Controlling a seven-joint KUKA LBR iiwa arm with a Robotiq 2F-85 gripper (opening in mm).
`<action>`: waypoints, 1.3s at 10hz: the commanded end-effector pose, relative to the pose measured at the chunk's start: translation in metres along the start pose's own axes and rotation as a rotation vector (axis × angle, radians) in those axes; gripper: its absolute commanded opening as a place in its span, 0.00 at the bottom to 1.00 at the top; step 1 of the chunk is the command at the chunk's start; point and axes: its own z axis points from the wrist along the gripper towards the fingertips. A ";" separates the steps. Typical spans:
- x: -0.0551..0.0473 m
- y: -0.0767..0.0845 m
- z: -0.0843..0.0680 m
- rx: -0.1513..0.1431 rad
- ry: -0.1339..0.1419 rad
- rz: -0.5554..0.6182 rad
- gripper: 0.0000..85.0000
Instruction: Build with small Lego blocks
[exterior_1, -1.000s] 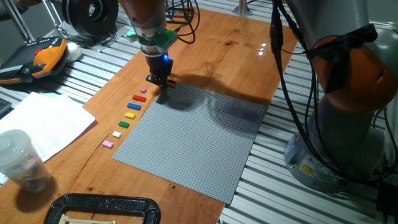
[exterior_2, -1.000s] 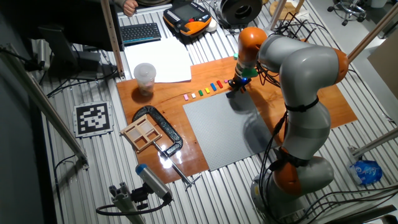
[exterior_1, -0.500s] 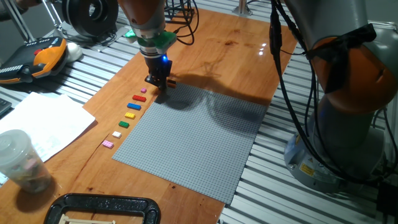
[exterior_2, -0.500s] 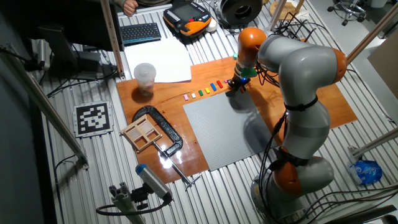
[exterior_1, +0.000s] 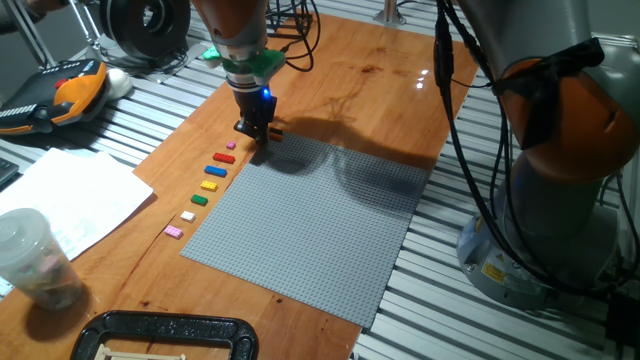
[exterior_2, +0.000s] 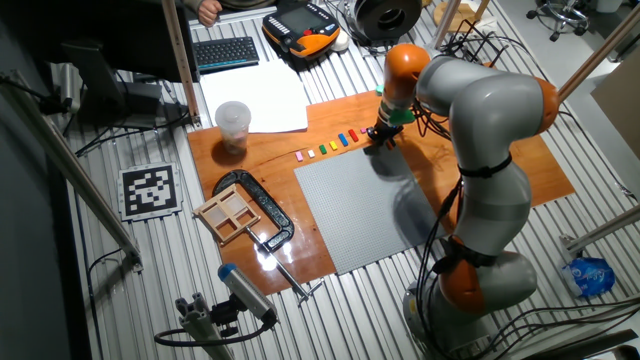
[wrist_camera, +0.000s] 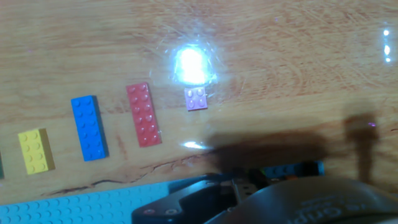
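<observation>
Fixed views showed the wooden board (exterior_1: 380, 70) bearing the large grey baseplate (exterior_1: 310, 225), with the arm (exterior_2: 480, 120) reaching to the baseplate's far corner. We judged the baseplate bare of any brick; no building was yet evident on it.

We noted the gripper (exterior_1: 257, 128) standing low at that corner, fingers pointing down. An orange-brown piece showed at its tip in one fixed view, but we could not tell whether the fingers were closed on it or merely beside it; the hand view gave only a dark blur at the bottom edge, so how far the fingers stood apart remained undetermined.

We recorded the small Lego blocks (exterior_1: 205, 185) lying loose in a single row on the board, just off the baseplate's left edge, running from near the gripper toward the board's near corner. Nearest the gripper lay the pink block (wrist_camera: 197, 98), a small square; then the red block (wrist_camera: 143, 114), blue block (wrist_camera: 89, 127) and yellow block (wrist_camera: 35, 150). Their long axes lay across the row, parallel to one another.

We judged that the coming move turned on this: the row lay to one side of the fingers, the pink block closest, each further brick farther along the baseplate edge.

A clear plastic cup (exterior_1: 35, 255) stood well apart at the near left; its contents were indistinct.
</observation>
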 end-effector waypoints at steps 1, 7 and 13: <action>0.002 0.001 0.000 0.002 0.011 0.009 0.20; 0.002 0.007 -0.016 0.003 0.020 0.033 0.20; -0.005 0.031 -0.020 -0.001 0.007 0.049 0.20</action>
